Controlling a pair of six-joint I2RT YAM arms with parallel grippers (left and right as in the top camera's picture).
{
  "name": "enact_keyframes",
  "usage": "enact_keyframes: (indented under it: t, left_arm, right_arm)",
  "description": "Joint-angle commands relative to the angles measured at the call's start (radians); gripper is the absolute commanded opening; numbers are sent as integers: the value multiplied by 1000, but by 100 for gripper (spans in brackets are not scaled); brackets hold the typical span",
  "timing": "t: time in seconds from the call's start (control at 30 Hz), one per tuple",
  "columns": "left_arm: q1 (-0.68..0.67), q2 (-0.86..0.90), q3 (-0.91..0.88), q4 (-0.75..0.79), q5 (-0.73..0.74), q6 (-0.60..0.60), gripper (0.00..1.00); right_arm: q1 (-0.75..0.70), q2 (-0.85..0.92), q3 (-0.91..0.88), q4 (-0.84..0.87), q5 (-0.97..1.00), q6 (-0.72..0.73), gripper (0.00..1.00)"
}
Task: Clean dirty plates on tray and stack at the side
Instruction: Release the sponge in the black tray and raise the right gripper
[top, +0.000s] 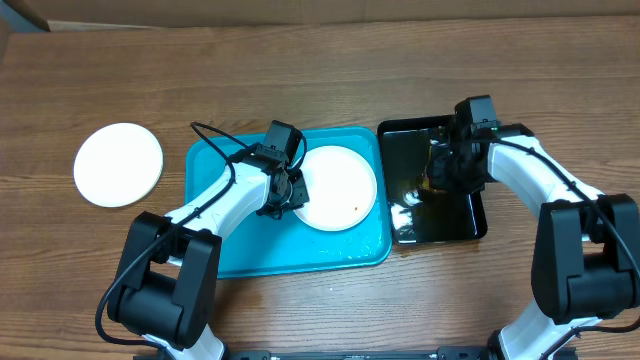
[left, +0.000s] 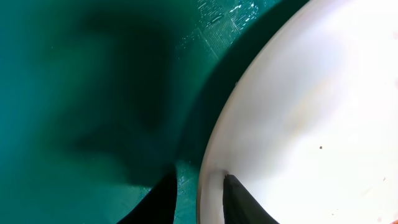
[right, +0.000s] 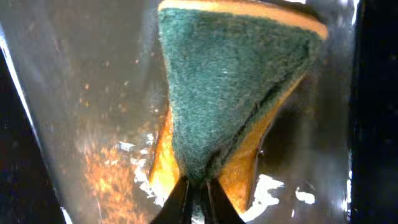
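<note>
Wooden tabletop (top: 300, 80) carries the turquoise tray (top: 230, 250). Its speckled plate (top: 340, 190) sits toward 3 o'clock, with the left gripper (left: 196, 180) open around the plate's 9 o'clock rim. The right gripper (right: 198, 186) is pressed together on a wet sponge (right: 230, 81) over the black tray (top: 470, 220). Scrubbing could lever the plate out of a thin pinch.

2 identical arms: left arm (top: 215, 205), right arm (top: 545, 170). White rounded link shells, chunky black joint housings at shoulder and elbow. Black camera block on each wrist. Thin black cable (top: 213, 135) loops off the left arm, and another runs along the right forearm. Left gripper (top: 295, 197) and right gripper (top: 440, 180) are all black. Fingers (right: 177, 200) are slim, tapered and matte black.
</note>
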Motion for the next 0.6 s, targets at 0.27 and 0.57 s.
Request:
enact_keyframes:
  t: [0.27, 0.57]
  left_arm:
    - [5, 14, -4, 2, 4, 15, 35]
    - [5, 14, -3, 1, 11, 27, 7]
  right_arm:
    - [3, -16, 303, -243, -20, -9, 61]
    - [-8, -16, 425, -284, -8, -10, 100]
